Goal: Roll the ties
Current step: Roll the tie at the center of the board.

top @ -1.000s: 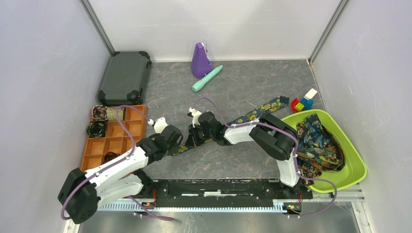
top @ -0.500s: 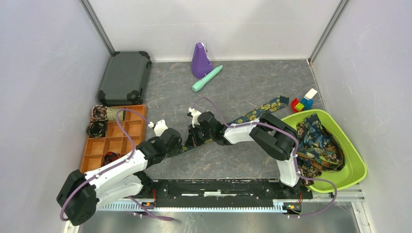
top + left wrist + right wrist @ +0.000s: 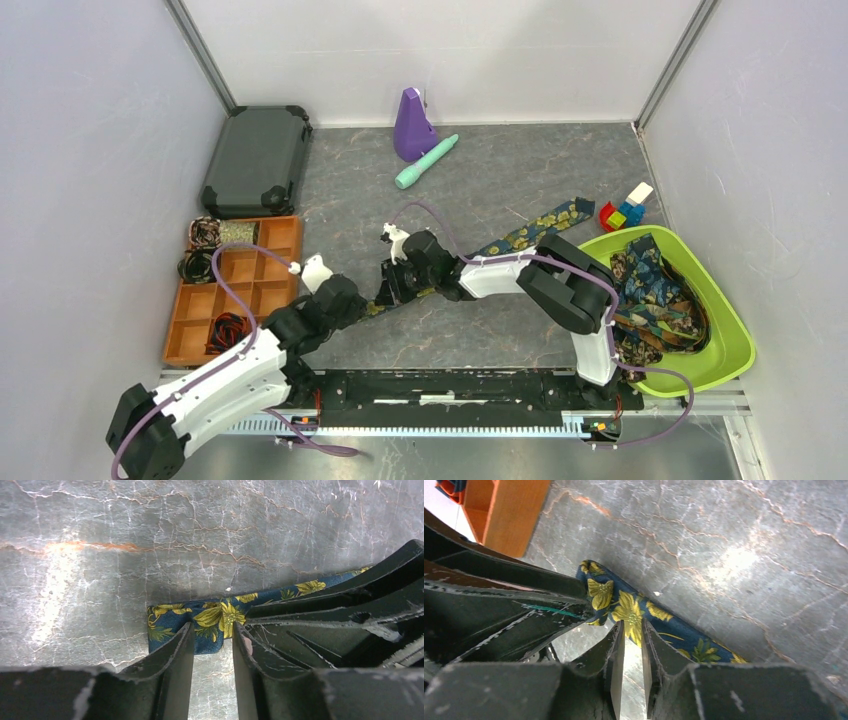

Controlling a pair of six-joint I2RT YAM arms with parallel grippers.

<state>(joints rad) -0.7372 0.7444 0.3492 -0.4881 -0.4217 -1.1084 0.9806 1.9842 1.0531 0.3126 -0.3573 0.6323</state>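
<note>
The navy, yellow-flowered fabric tie [image 3: 167,622] was found flat but for its folded-over end, across the tips of the left gripper's [image 3: 212,628] spread and the right gripper's [image 3: 632,625] barely parted jaws.

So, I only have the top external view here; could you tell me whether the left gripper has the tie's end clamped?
Observer: No. The left wrist view shows the left gripper open, jaws apart over the end of the tie.
Operator: Thank you. And the right gripper?
Observer: The right wrist view shows the right gripper with jaws only narrowly apart, its tips over the tie just behind that end.
Operator: Is the end coiled yet?
Observer: Only just begun; the left wrist view shows it folded over on itself.
</note>
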